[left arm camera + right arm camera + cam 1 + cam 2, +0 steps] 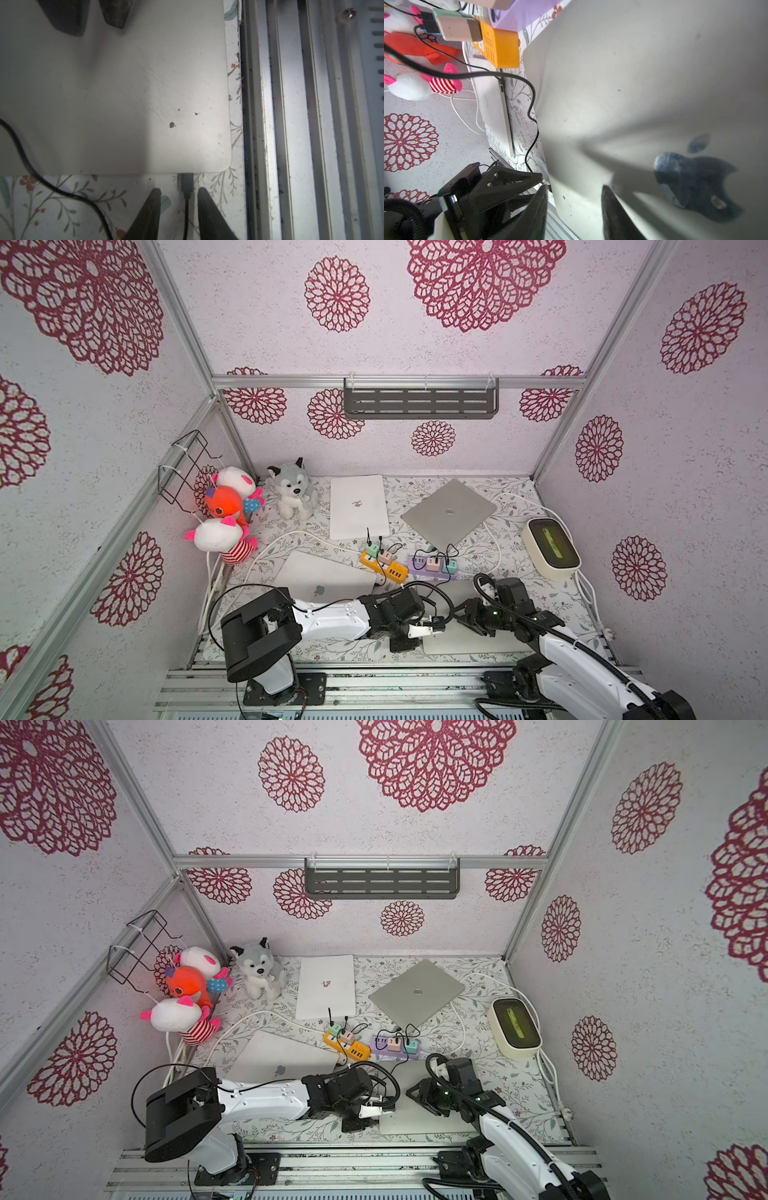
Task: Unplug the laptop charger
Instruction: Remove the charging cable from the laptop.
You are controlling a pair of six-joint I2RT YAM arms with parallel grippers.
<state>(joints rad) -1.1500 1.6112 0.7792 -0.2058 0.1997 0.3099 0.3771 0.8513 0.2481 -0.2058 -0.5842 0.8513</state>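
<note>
Though slim, a black charger plug point(186, 185)

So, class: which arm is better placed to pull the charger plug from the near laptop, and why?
Left. The left pincer straddles the black plug at the laptop edge, jaws open either side. The right pincer sits over its lid, away from the plug.
</note>
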